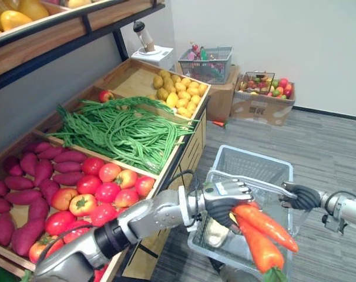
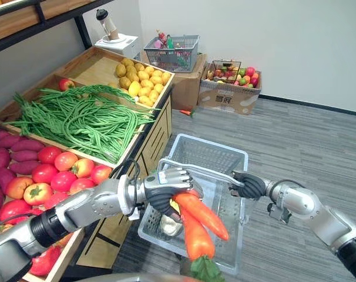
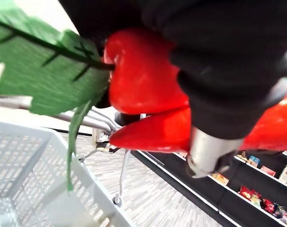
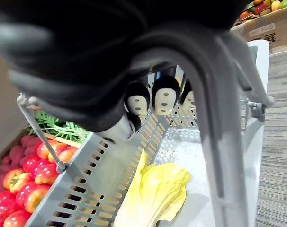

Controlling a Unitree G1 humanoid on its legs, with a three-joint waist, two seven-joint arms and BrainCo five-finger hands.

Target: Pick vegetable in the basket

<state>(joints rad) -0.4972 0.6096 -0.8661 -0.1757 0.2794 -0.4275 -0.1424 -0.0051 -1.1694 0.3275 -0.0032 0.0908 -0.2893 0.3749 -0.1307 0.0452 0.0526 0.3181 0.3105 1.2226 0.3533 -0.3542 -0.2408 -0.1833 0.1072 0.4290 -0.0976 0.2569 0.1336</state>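
My left hand (image 1: 224, 201) is shut on a bunch of orange-red carrots (image 1: 261, 232) with green tops (image 3: 49, 71), held over the near end of the grey plastic basket (image 1: 248, 164). The carrots (image 2: 197, 226) point opposite ways above the basket's rim. My right hand (image 2: 247, 185) is shut on the basket's grey handle (image 4: 214, 123) at the right side and holds the basket off the floor. A pale yellow-green leafy vegetable (image 4: 155, 187) lies on the basket's bottom.
The wooden stand on the left holds tomatoes (image 1: 96, 191), long green beans (image 1: 119, 132), purple sweet potatoes (image 1: 31, 176) and yellow lemons (image 1: 181, 91). A second grey basket (image 1: 207, 61) and a box of fruit (image 1: 266, 88) stand by the far wall.
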